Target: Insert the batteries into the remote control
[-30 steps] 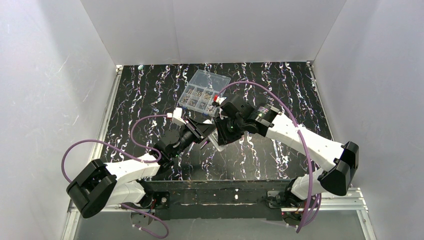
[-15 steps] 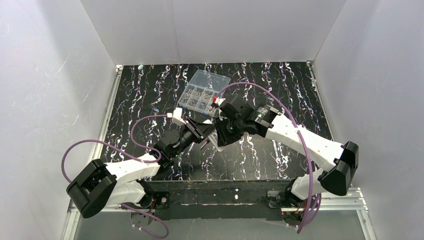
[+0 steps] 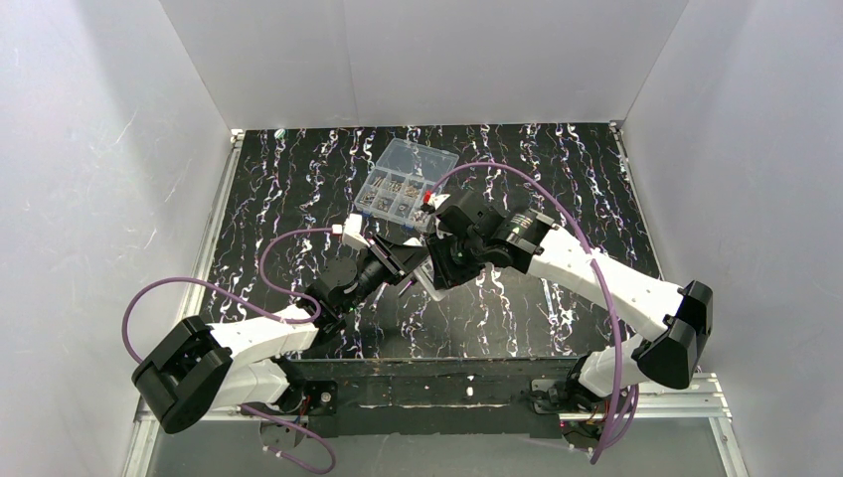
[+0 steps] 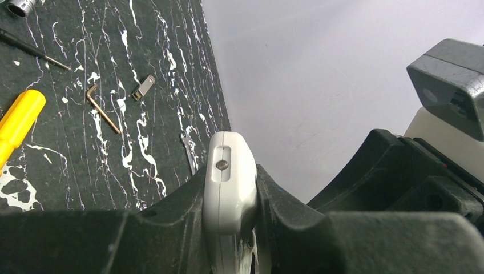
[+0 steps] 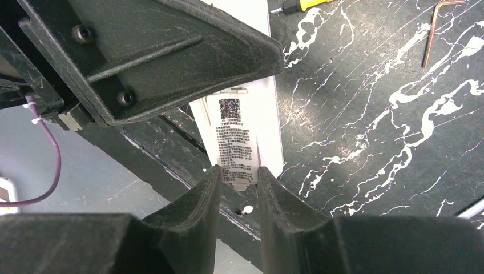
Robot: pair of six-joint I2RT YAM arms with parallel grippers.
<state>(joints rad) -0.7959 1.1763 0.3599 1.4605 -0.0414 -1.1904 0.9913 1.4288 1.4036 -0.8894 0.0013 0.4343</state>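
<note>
left claw (image 4: 231,181): partly closed, both fingers pressed on the long sides of the remote control (image 4: 228,171)
remote control: white, slim, clamped edge-on in the left claw; rounded end sticks out past the fingers, with a slot and a small screw head on it
remote location: over the middle of the desk (image 3: 298,179), between the two arms, just on the near side of the compartment box (image 3: 406,179); can't tell if it touches the desk
right claw (image 5: 238,188): partly closed, fingertips pinching the end of the labelled panel (image 5: 234,140)
labelled panel: narrow strip on the remote's back, QR code and small print on it; the white body shows wider on one side of it
arms: the two claws meet nose to nose at the remote, left claw body filling the top of the right wrist view
compartment box: clear plastic, small metal parts inside, towards the far side of the desk
screwdriver (image 4: 17,123): yellow handle lying flat on the desk, tip out of frame
hex key (image 4: 103,109): bronze-coloured, L-shaped, flat on the desk near the screwdriver
metal clip (image 4: 144,87): small, grey, just beyond the hex key
desk: black with white marble-like streaks
</note>
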